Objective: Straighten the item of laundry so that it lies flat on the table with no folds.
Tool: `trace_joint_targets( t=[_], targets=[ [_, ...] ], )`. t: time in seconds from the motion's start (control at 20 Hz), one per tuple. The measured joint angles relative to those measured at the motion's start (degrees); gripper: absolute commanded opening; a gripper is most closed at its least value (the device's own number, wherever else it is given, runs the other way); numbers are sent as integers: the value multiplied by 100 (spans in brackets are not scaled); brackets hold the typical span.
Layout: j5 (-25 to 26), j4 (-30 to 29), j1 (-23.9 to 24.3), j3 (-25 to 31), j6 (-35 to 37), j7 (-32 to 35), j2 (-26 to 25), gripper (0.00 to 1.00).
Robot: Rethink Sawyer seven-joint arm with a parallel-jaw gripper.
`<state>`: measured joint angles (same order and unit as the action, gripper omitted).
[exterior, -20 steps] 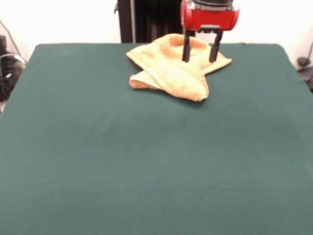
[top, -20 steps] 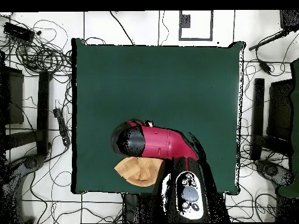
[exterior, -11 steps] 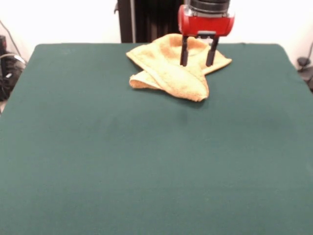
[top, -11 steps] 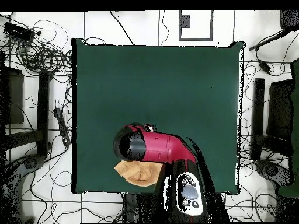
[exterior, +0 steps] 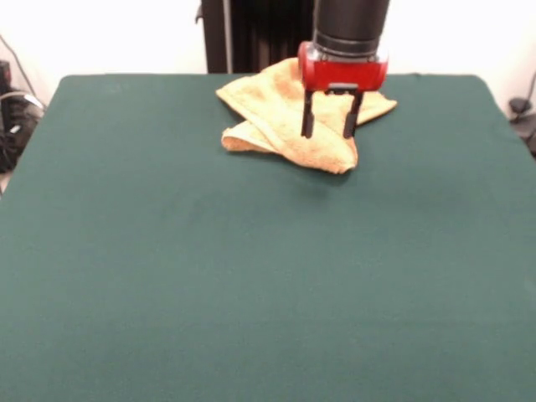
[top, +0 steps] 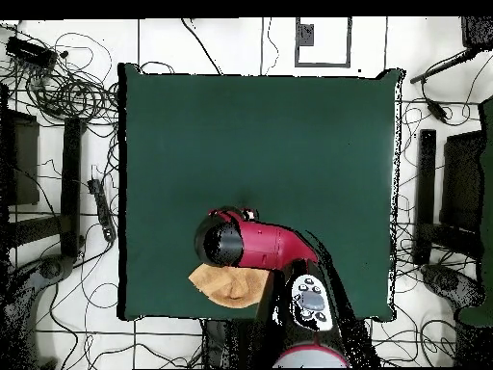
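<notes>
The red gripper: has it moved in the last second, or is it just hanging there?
Yes. The gripper, open, has come down and slightly leftward in the front view, now in front of the towel, which has stayed put.

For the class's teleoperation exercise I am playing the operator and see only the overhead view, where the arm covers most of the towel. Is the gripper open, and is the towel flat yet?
Observer: The gripper is open; its two dark fingers point down over the towel, apart from each other.
Operator: And the towel itself?
Observer: Not flat. It lies bunched, with a thick fold running toward its near corner.
Operator: Where on the table is it?
Observer: By the table's far edge in the front view, with the wide green surface in front of it.
Operator: Does the gripper hold cloth?
Observer: Nothing shows between the fingers.
</notes>
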<state>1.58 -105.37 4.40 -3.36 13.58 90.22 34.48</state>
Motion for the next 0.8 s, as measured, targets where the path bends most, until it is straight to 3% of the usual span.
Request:
trace_joint_targets(
  t=[0.8],
  targets=[
    [0, -159, 0, 1, -57, 0, -345, 100]
  ],
)
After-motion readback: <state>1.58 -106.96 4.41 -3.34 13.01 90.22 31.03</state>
